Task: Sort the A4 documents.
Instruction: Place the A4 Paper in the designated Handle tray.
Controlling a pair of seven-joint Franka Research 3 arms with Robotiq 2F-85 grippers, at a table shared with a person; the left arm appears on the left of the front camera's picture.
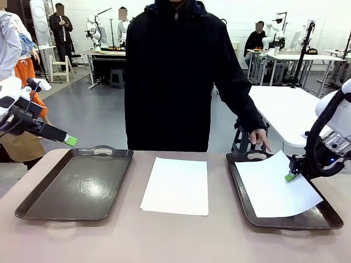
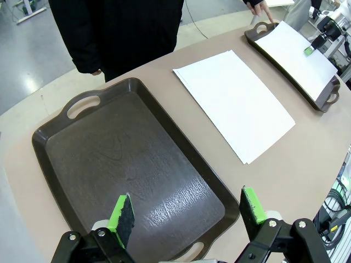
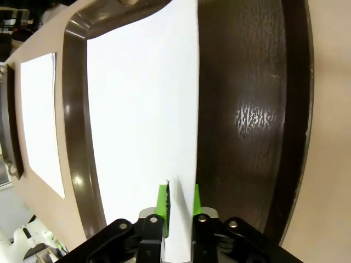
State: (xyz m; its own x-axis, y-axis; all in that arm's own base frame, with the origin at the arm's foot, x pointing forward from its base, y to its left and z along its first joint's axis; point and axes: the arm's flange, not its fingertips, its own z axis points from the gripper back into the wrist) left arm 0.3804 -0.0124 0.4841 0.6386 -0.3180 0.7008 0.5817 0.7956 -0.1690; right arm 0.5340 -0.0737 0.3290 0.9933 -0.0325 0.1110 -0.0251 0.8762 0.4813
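Observation:
A stack of white A4 documents (image 1: 176, 185) (image 2: 233, 101) (image 3: 41, 120) lies on the table between two dark trays. One more sheet (image 1: 274, 189) (image 2: 293, 52) (image 3: 142, 109) rests askew in the right tray (image 1: 240, 189) (image 3: 247, 109), its corner sticking out past the rim. My right gripper (image 1: 290, 176) (image 3: 180, 201) sits at that sheet's edge, green pads slightly apart with the paper's edge between them. My left gripper (image 1: 69, 140) (image 2: 186, 211) hovers open above the near end of the bare left tray (image 1: 77, 186) (image 2: 126, 159), holding nothing.
A person in a dark coat stands at the far side. One hand (image 1: 259, 137) (image 2: 258, 6) points a finger down at the right tray's far handle. Bare tabletop (image 1: 164, 241) runs along the front edge.

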